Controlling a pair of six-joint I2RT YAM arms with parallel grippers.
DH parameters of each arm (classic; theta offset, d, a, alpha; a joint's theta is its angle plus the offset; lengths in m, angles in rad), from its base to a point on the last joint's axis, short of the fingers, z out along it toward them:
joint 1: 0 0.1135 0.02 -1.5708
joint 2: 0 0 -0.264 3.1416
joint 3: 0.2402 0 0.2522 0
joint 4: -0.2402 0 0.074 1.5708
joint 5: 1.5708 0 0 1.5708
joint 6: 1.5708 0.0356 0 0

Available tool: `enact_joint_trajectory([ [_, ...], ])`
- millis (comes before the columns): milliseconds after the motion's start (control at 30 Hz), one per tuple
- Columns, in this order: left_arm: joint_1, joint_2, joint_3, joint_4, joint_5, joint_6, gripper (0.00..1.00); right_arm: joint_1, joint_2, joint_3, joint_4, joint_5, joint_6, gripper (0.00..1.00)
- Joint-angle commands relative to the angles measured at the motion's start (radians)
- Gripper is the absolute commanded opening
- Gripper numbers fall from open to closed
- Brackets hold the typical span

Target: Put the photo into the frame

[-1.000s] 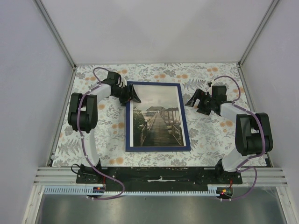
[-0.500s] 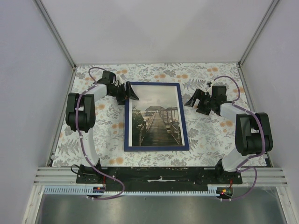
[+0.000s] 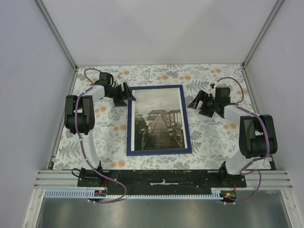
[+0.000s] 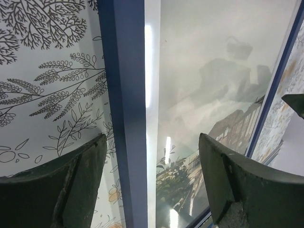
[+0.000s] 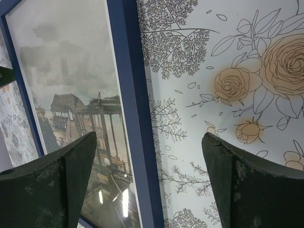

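The photo (image 3: 159, 121) sits behind the glass of the frame (image 3: 129, 124), which lies face up on the table (image 3: 211, 140). Insertion appears complete. My left gripper (image 3: 131, 95) and right gripper (image 3: 194, 102) are spread and empty, each near a far corner. Remaining, in my judgement: withdraw both arms.

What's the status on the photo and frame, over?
Left fingers open, right fingers open, both empty. Rectangular pier photo sits inside dark blue rectangular frame, flat on floral tablecloth. Nothing in the way.
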Motion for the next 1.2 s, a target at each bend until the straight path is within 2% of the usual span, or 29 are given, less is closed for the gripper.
enact_joint_trajectory([
  [0, 0.002, -0.06, 0.016, 0.008, -0.043, 0.012, 0.84, 0.0, 0.012, -0.007, 0.03, -0.017, -0.013, 0.98],
  [433, -0.043, -0.059, -0.029, 0.129, -0.016, -0.083, 0.88, 0.064, 0.025, -0.003, 0.064, 0.015, 0.012, 0.98],
  [733, -0.063, -0.048, -0.02, 0.157, -0.016, -0.11, 0.9, 0.098, 0.033, 0.014, 0.045, 0.04, 0.016, 0.98],
  [833, -0.061, -0.063, -0.013, 0.116, -0.074, -0.088, 0.91, 0.101, 0.035, 0.025, 0.041, 0.046, 0.012, 0.98],
  [933, -0.058, -0.106, -0.01, 0.064, -0.209, -0.064, 0.91, 0.101, 0.022, 0.053, -0.027, 0.074, -0.005, 0.98],
  [1167, -0.098, -0.308, -0.036, 0.001, -0.459, -0.019, 0.93, 0.101, -0.105, 0.18, -0.238, 0.187, -0.027, 0.98],
])
